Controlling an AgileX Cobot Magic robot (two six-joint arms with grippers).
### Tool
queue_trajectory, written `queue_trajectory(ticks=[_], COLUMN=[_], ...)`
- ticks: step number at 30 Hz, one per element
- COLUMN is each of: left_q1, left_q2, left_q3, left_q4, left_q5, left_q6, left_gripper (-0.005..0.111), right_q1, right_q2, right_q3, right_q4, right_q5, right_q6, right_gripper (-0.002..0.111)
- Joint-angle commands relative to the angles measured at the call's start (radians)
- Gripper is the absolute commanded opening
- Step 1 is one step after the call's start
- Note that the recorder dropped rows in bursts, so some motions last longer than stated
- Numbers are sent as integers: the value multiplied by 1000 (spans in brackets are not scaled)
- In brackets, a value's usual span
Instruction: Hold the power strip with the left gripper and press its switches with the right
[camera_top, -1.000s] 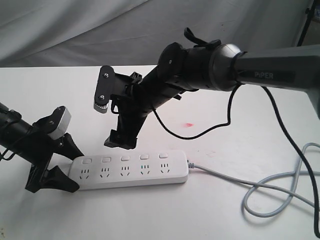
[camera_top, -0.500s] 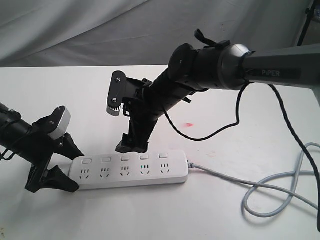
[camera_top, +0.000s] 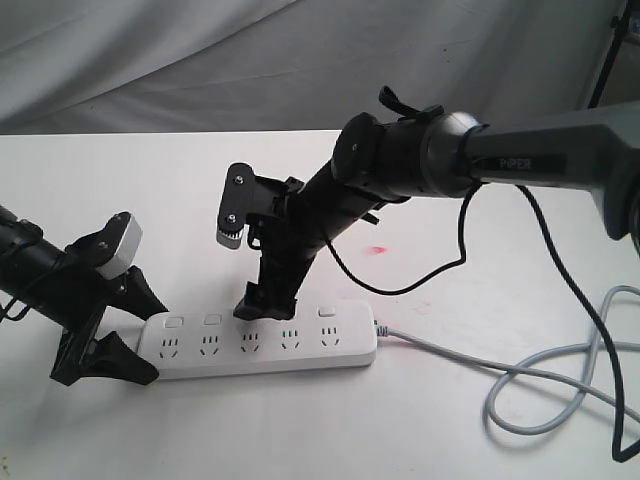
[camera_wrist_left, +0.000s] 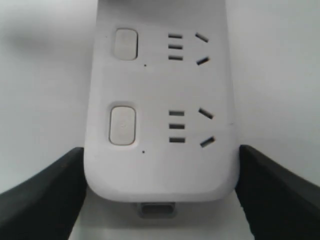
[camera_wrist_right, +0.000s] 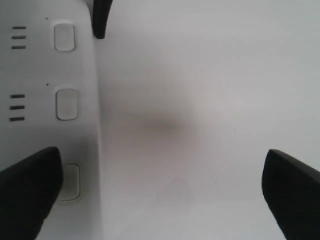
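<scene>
The white power strip (camera_top: 300, 350) lies flat on the table, its grey cord (camera_top: 450, 352) leaving at the right end. My left gripper (camera_top: 148, 340) is shut on the strip's left end; in the left wrist view (camera_wrist_left: 161, 200) its black fingers (camera_wrist_left: 50, 200) press both long sides of the power strip (camera_wrist_left: 160, 165). My right gripper (camera_top: 256, 302) points down with its tip on the row of switches (camera_top: 212, 320), about at the middle one. In the right wrist view (camera_wrist_right: 160, 200) it stands open, one finger (camera_wrist_right: 27, 195) over the strip beside a switch (camera_wrist_right: 67, 104).
The grey cord loops loosely (camera_top: 560, 385) across the table's right side. A small red mark (camera_top: 378, 248) is on the table behind the strip. A black cable (camera_top: 420, 280) hangs from the right arm. Grey cloth (camera_top: 200, 60) backs the table.
The right gripper has swung right along the strip and dropped down until its tip meets the switch row. The left gripper and the strip have not moved.
</scene>
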Motion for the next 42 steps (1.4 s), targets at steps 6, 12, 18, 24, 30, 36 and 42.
queue_trajectory(ticks=[6, 12, 18, 24, 30, 36, 42], left_q1=[-4, -4, -4, -4, -4, -4, -4], left_q2=[5, 5, 5, 5, 5, 5, 5], left_q3=[-2, -2, -2, -2, -2, -2, -2], left_q4=[13, 13, 13, 13, 13, 13, 13], left_q5=[-11, -11, -11, -11, -11, -11, -11], left_q6=[-4, -4, -4, -4, -4, -4, -4], left_gripper=[3, 3, 3, 3, 3, 3, 3], right_q1=[-7, -7, -7, -7, -7, -7, -7], right_q2=[13, 32, 61, 63, 54, 16, -39], right_q3=[0, 0, 0, 0, -2, -2, -2], right_q4=[-31, -73, -133, -182, -139, -50, -11], right_q5=[-7, 3, -10, -14, -19, -19, -19], right_q6=[-14, -14, 8, 45, 42, 14, 15], right_gripper=[105, 105, 105, 105, 105, 105, 105])
